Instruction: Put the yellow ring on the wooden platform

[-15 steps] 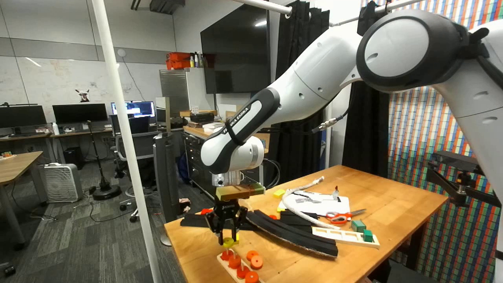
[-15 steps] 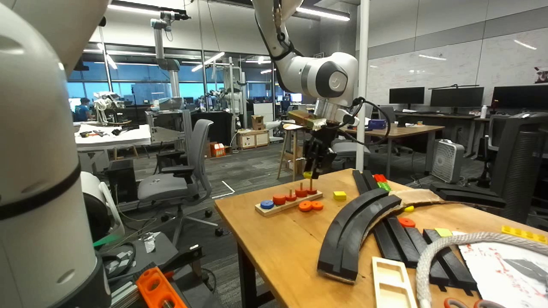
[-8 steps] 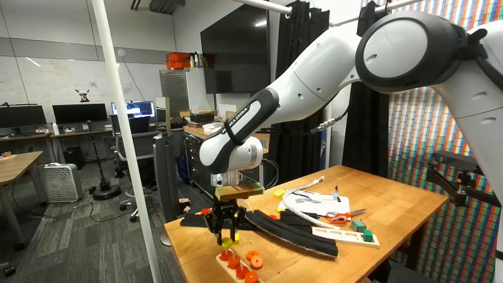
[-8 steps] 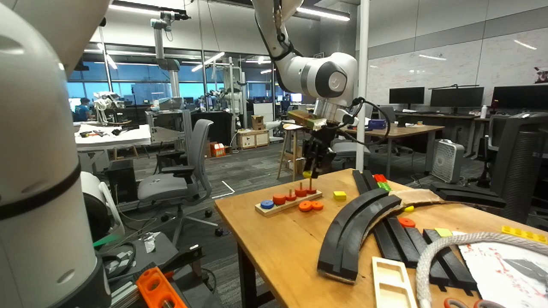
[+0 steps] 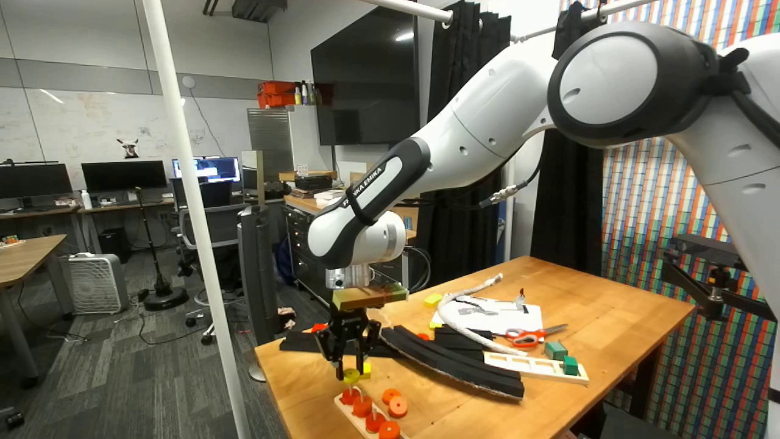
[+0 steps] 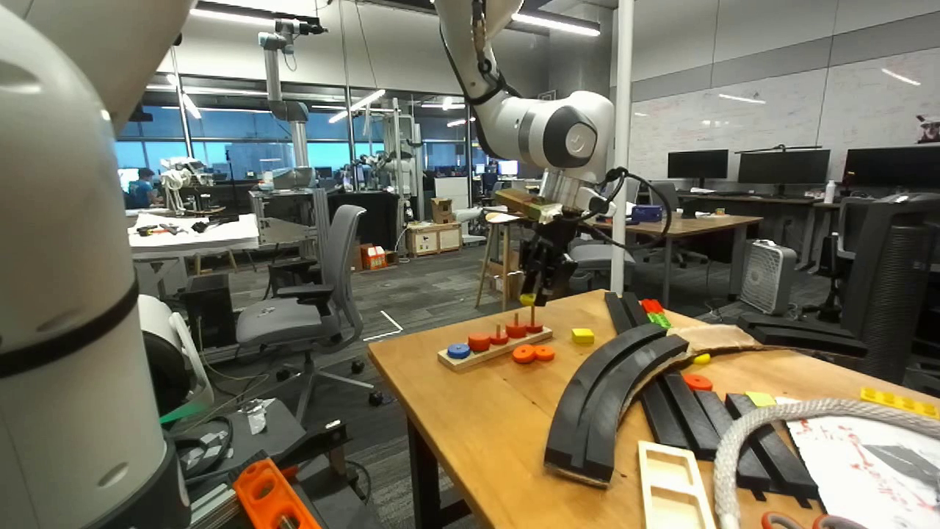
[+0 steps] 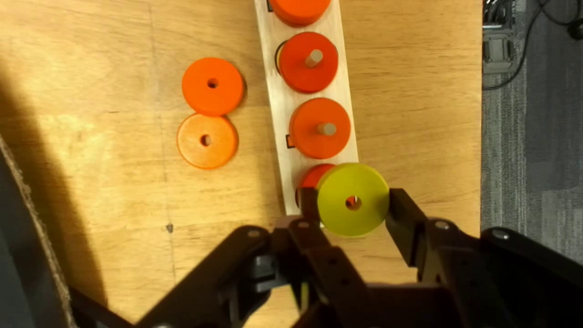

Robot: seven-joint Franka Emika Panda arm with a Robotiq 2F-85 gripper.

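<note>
at the near left of a wooden surface (image 5: pixel 597 305) in an exterior view, a pale wooden platform (image 7: pixel 282 109) carries a row of orange-red discs (image 7: pixel 309 79) on upright pegs (image 7: pixel 314 58), with a blue disc (image 6: pixel 457 352) at one end. two loose orange discs (image 7: pixel 209 104) lie touching each other just beside it. above the platform's far end, the yellow ring (image 7: pixel 353 182) is held in the claw (image 7: pixel 353 200) of a white robot arm (image 5: pixel 481 131), its black fingers (image 7: pixel 401 207) drawn in against opposite sides of the ring and parted only by what they grip. in the wrist view, red shows through the ring's hole; whether the ring touches the peg beneath cannot be told. a yellow block (image 6: pixel 582 336) rests on the surface a little beyond, apart from the platform. farther back, black curved strips (image 5: pixel 454 366) spread across the middle, and to their right lies a pale slotted tray (image 5: pixel 536 372) with a small green block (image 5: pixel 570 366) at its right end and another green block (image 5: pixel 556 350) just behind. orange-handled scissors (image 5: pixel 540 334), a white rope (image 6: pixel 725 470) and a sheet of paper (image 5: pixel 515 322) lie beyond. past the surface, black curtains (image 5: pixel 567 201) hang at right, beside a large wall-mounted screen (image 5: pixel 365 79); at left, a white fan (image 5: pixel 97 283) stands on the floor, with dark monitors (image 5: pixel 124 177) in front of a whiteboard (image 5: pixel 67 131).
</note>
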